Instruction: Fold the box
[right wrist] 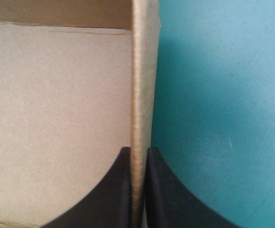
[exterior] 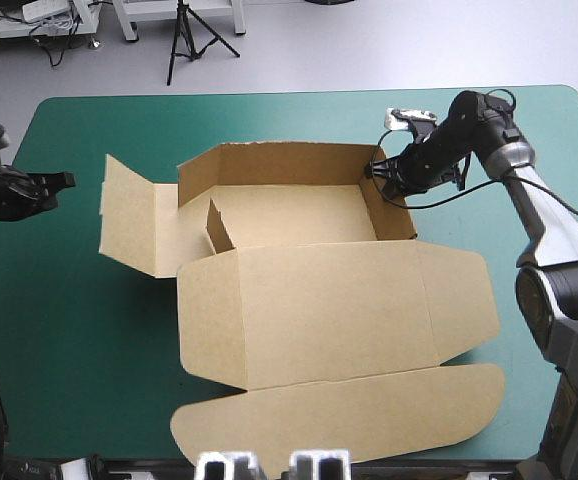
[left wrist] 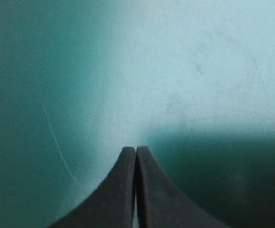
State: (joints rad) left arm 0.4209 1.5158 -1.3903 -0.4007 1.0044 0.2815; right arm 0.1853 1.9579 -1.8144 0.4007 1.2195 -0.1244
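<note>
The brown box (exterior: 299,270) lies mid-table with its back and right walls raised, a small flap standing at the left, and the lid flat toward the front edge. My right gripper (exterior: 381,176) is at the top of the right wall (right wrist: 141,85), shut on it: one black finger is inside the box and one outside. My left gripper (exterior: 64,181) hovers over the teal-green cover near the table's left edge, apart from the box's left flap (exterior: 129,215). Its fingers (left wrist: 128,190) meet in one arch with nothing between them.
The teal-green cover (exterior: 69,330) shows bare to the left of and behind the box. The lid's front flap (exterior: 349,415) reaches almost to the table's front edge. The right arm (exterior: 529,200) stretches over the table's right side.
</note>
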